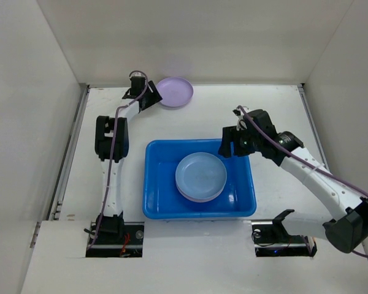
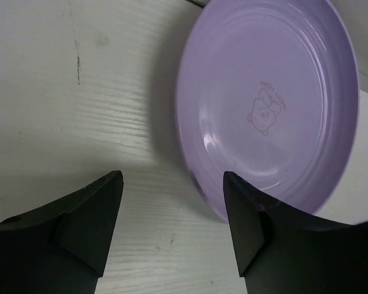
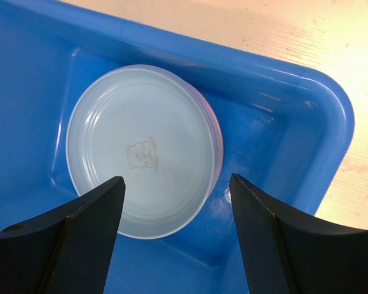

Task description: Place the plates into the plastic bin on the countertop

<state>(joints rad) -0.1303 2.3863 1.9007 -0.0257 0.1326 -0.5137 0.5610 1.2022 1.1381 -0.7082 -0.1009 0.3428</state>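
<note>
A lilac plate (image 1: 175,91) lies on the white countertop (image 1: 221,110) at the back, beyond the bin. My left gripper (image 1: 148,97) is open and empty just left of it; in the left wrist view (image 2: 172,202) the plate (image 2: 270,104) sits ahead, its near rim by my right finger. The blue plastic bin (image 1: 156,184) holds a stack with a pale blue plate (image 1: 200,176) on top and a pink edge under it (image 3: 217,131). My right gripper (image 1: 228,149) is open and empty above the bin's right side (image 3: 175,202).
White walls enclose the countertop on three sides. A metal rail (image 1: 70,153) runs along the left edge. The arm bases (image 1: 113,229) stand at the near edge in front of the bin.
</note>
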